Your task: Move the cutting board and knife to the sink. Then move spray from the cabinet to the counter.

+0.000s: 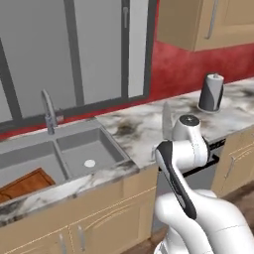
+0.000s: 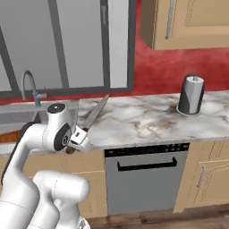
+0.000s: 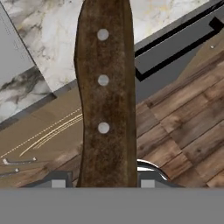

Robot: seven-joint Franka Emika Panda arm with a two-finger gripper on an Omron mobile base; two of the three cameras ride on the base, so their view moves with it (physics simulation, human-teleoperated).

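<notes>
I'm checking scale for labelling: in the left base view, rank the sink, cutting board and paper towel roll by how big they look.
1. sink
2. cutting board, partly cut off by the basin edge
3. paper towel roll, farther away, so unsure

The arm (image 1: 186, 149) is made of smooth, rounded white shells with a glossy finish, and dark grey bands and curved black insets mark its joints. One joint ends in a round grey cap (image 2: 56, 108) with a small light dot in the middle, and another has a dark round disc on its side. The lower body (image 2: 58, 192) is a big white rounded housing, and the gripper (image 2: 80, 138) at the end is a small white block with dark parts.
</notes>
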